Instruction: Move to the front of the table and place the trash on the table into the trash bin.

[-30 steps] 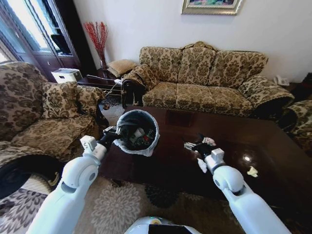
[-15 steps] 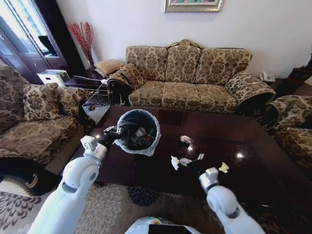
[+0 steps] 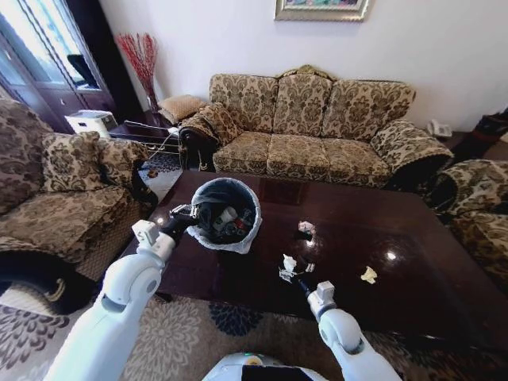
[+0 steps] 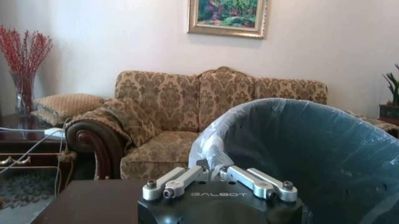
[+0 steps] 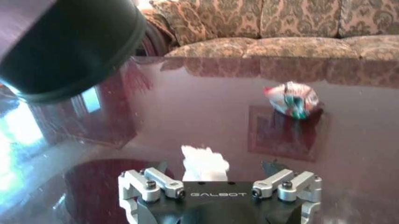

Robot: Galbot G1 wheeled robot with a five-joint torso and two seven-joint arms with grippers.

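On glossy table (image 3: 413, 238) before floral sofa (image 3: 317, 127), my right gripper (image 5: 203, 175), marked GALBOT, starts closing on white wad (image 5: 204, 163); left gripper (image 3: 184, 214) clamps bin (image 3: 225, 213).

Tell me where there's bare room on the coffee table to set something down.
Bare: the table's far strip along the sofa, and its right end past the yellowish scrap. Crowded: the left end, where the left gripper holds the trash bin, and the front middle, with paper wads at the right gripper.
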